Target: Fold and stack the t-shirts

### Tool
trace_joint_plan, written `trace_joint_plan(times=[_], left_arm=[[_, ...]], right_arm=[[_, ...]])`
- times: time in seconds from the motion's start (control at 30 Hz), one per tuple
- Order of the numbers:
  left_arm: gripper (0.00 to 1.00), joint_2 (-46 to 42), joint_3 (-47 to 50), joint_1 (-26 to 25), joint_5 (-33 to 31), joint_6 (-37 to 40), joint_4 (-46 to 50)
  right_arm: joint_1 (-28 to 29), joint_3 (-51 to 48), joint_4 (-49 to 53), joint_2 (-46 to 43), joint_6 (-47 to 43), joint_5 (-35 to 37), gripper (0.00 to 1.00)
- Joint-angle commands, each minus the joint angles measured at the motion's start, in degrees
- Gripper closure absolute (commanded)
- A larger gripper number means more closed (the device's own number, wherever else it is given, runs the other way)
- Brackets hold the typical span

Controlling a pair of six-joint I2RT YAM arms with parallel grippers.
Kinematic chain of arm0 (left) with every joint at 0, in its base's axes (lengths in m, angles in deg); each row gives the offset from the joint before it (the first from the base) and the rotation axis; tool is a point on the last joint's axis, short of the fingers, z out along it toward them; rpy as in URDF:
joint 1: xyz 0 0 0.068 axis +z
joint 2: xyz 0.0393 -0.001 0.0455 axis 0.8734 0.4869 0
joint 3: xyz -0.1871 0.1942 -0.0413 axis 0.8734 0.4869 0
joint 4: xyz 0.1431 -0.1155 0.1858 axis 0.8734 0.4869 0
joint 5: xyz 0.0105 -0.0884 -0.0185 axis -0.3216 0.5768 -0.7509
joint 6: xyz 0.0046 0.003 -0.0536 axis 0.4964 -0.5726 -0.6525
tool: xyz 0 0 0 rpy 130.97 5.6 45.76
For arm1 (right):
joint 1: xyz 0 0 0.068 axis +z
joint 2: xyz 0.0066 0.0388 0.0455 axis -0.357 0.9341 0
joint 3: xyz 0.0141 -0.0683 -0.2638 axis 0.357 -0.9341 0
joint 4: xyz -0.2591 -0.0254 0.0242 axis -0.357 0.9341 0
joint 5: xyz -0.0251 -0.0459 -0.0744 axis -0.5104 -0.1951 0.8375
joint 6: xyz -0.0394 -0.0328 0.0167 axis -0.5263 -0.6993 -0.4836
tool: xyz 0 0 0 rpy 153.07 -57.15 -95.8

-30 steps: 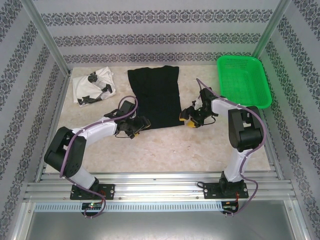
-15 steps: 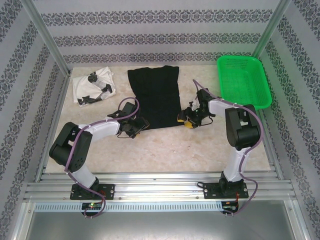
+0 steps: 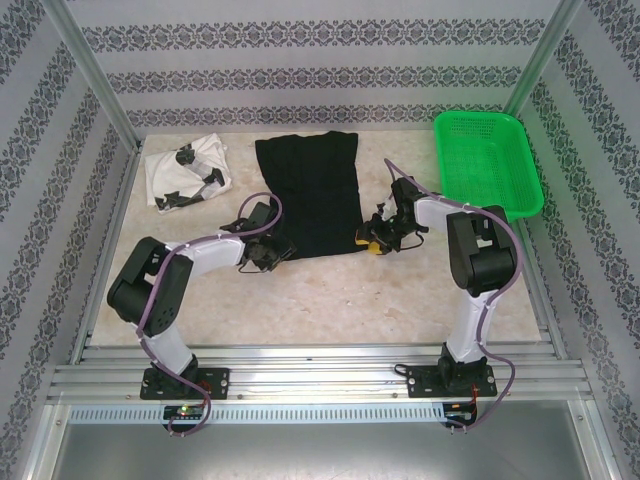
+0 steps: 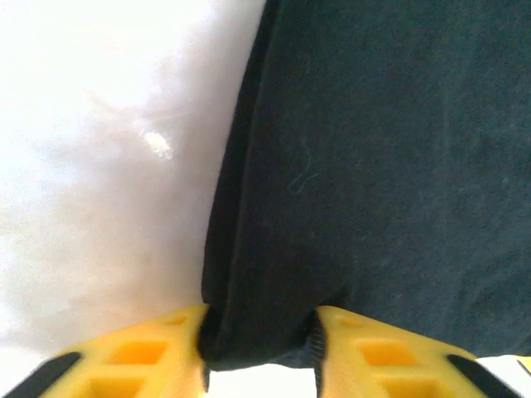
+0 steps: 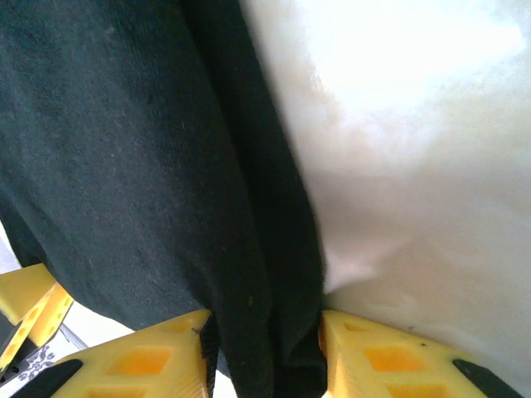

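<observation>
The black t-shirt (image 3: 310, 195) lies flat at the back middle of the table as a long narrow rectangle. My left gripper (image 3: 274, 252) sits low at its near left corner. In the left wrist view the yellow fingers (image 4: 141, 361) straddle a bunched fold of the black t-shirt (image 4: 382, 166), and the left gripper (image 4: 259, 348) is still closing on it. My right gripper (image 3: 370, 240) is at the near right corner; in its wrist view the right gripper (image 5: 264, 356) is closing on the doubled edge of the black t-shirt (image 5: 124, 149). The white t-shirt (image 3: 188, 172) with black marks lies crumpled at the back left.
A green mesh basket (image 3: 478, 118) stands at the back right, close behind the right arm. The pale marble table (image 3: 330, 300) stretches bare between the shirt's near edge and the arm bases. Patterned walls and metal posts close in the back and sides.
Both grippers have narrowed their jaws onto the near corners of the black t-shirt. The left arm edged in toward the shirt; the right gripper slid slightly left onto its edge.
</observation>
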State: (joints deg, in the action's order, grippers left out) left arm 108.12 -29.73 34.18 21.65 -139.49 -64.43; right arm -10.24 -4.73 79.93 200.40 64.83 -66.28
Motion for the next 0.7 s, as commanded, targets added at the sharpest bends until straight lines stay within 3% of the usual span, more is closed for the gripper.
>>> trace_joint_plan(times=[0.0,0.07,0.27,0.67], left_arm=[[0.73,1.3,-2.8,-0.7,-1.3,1.6,-1.0],[0.81,1.4,-3.5,-0.7,-1.3,2.1,-0.3],[1.0,-0.7,-2.5,-0.7,-2.2,3.4,1.8],[1.0,-12.3,6.2,-3.5,-3.6,5.0,8.3]], right_arm=[[0.7,1.2,-0.8,1.5,0.8,0.6,0.64],[0.9,1.1,-1.4,1.7,1.6,0.3,0.68],[1.0,0.6,-0.9,0.3,2.9,-0.8,0.98],[1.3,-9.8,3.5,-13.0,4.9,-1.0,1.0]])
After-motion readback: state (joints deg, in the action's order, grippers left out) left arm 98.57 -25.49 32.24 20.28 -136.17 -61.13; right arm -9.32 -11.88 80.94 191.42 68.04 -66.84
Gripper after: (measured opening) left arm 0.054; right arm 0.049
